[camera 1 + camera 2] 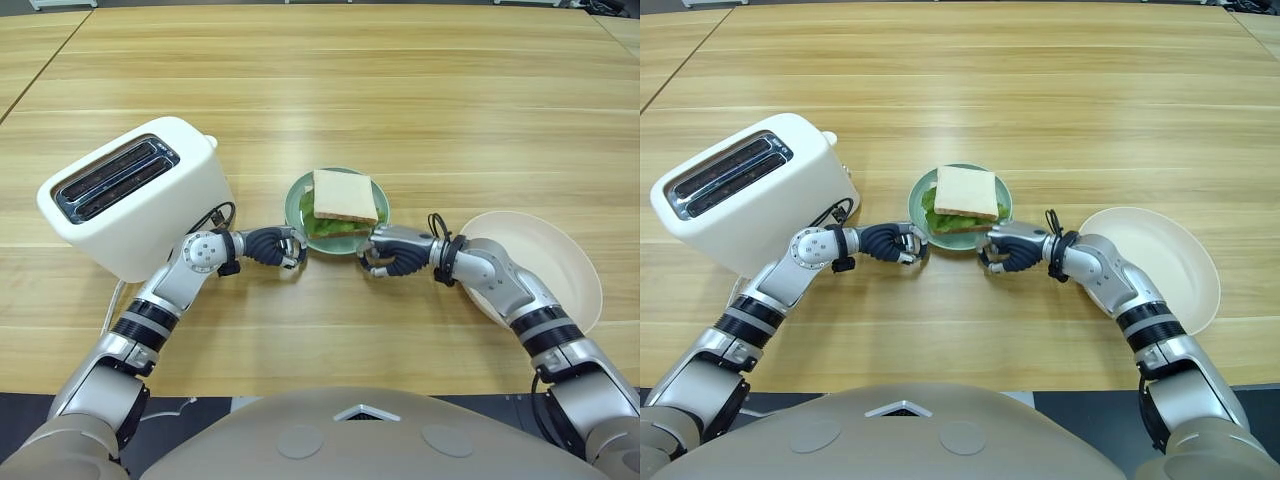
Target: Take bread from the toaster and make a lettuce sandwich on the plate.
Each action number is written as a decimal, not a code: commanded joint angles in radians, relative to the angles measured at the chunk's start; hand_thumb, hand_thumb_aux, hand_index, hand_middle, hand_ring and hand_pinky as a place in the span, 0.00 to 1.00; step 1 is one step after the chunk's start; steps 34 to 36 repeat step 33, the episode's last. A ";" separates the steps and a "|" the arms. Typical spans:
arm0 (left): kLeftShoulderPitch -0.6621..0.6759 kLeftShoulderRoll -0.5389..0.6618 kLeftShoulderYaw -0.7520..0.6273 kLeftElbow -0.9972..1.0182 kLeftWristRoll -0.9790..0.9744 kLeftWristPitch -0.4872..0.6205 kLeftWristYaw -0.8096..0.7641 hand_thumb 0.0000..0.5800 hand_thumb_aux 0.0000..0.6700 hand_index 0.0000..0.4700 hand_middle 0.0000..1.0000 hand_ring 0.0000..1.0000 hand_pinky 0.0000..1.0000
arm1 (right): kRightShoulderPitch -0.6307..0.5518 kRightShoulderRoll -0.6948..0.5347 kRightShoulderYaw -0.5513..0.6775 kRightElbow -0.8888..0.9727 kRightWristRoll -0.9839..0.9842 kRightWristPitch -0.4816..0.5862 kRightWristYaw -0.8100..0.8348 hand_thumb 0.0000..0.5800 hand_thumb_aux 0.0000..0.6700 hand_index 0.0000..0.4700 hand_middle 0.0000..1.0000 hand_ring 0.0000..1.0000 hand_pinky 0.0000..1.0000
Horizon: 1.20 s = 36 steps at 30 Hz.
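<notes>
Both curled, empty: left hand (272, 246) and right hand (395, 251) flank the plate (295, 205).

counter (400, 90): pale wood, matt grain | toaster (150, 200): glossy cream plastic; dark metal slots | plate (297, 200): smooth green glaze | bowl (560, 260): smooth cream | bread (345, 195): soft, porous

Table: you face a pale wooden top (400, 80) of long planks, the grain running left to right.
Left side: a dark joint sets off a neighbouring top (20, 60) of the same wood.
Floor: your near edge drops to a dark floor (480, 405).
Light: soft and even, with a mild sheen on the far boards.
</notes>
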 commanded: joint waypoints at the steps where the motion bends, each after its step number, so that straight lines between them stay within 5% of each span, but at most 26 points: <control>1: 0.039 -0.005 -0.022 0.089 0.025 0.018 -0.018 1.00 1.00 1.00 1.00 1.00 1.00 | -0.046 0.028 -0.008 0.063 -0.010 -0.011 -0.061 1.00 1.00 1.00 1.00 1.00 1.00; 2: 0.048 -0.002 -0.011 0.066 -0.011 0.012 -0.044 1.00 1.00 1.00 1.00 1.00 1.00 | -0.040 0.028 -0.012 0.056 0.024 -0.018 -0.049 1.00 1.00 1.00 1.00 1.00 1.00; 3: 0.058 0.003 0.015 0.020 -0.080 0.016 -0.084 0.98 0.85 0.85 1.00 1.00 1.00 | -0.031 0.025 -0.019 0.040 0.063 -0.025 -0.033 1.00 1.00 1.00 1.00 1.00 1.00; 4: 0.066 0.006 0.046 -0.031 -0.153 0.024 -0.121 0.79 0.54 0.54 0.77 0.77 0.77 | -0.019 0.020 -0.027 0.018 0.110 -0.030 -0.014 0.99 0.90 0.90 1.00 1.00 1.00; 5: 0.078 0.011 0.094 -0.115 -0.268 0.051 -0.167 0.00 0.00 0.00 0.00 0.00 0.00 | 0.007 0.009 -0.038 -0.039 0.206 -0.026 0.028 0.88 0.65 0.65 0.90 0.90 0.90; 6: 0.090 0.016 0.139 -0.197 -0.374 0.079 -0.206 0.00 0.00 0.00 0.00 0.00 0.00 | 0.034 -0.005 -0.049 -0.099 0.294 -0.022 0.065 0.80 0.55 0.55 0.63 0.63 0.63; 7: 0.100 0.016 0.193 -0.289 -0.491 0.121 -0.226 0.00 0.00 0.00 0.00 0.00 0.00 | 0.067 -0.026 -0.064 -0.180 0.395 -0.010 0.103 0.26 0.14 0.14 0.15 0.15 0.15; 8: 0.101 0.007 0.256 -0.377 -0.606 0.161 -0.221 0.00 0.00 0.00 0.00 0.00 0.00 | 0.102 -0.052 -0.091 -0.269 0.493 0.005 0.130 0.03 0.02 0.02 0.04 0.04 0.04; 9: 0.091 -0.017 0.317 -0.438 -0.690 0.185 -0.181 0.00 0.00 0.00 0.00 0.00 0.00 | 0.134 -0.075 -0.125 -0.342 0.561 0.011 0.139 0.00 0.00 0.00 0.00 0.00 0.00; 12: 0.055 -0.168 0.457 -0.526 -0.705 0.104 0.075 0.00 0.00 0.00 0.00 0.00 0.00 | 0.224 -0.074 -0.276 -0.557 0.741 0.051 0.077 0.00 0.00 0.00 0.00 0.00 0.00; 17: 0.127 -0.332 0.406 -0.393 -0.149 -0.329 0.389 0.00 0.00 0.00 0.00 0.00 0.00 | 0.193 0.187 -0.360 -0.655 0.699 0.229 -0.236 0.00 0.00 0.00 0.00 0.00 0.00; 24: 0.025 -0.314 0.408 0.019 0.017 -0.424 0.566 0.00 0.00 0.00 0.00 0.00 0.00 | 0.159 0.250 -0.392 -0.469 0.179 0.083 -0.475 0.00 0.00 0.00 0.00 0.00 0.00; 36: -0.040 -0.309 0.381 0.166 0.001 -0.466 0.587 0.00 0.00 0.00 0.00 0.00 0.00 | 0.099 0.243 -0.382 -0.320 0.099 0.053 -0.515 0.00 0.00 0.00 0.00 0.00 0.00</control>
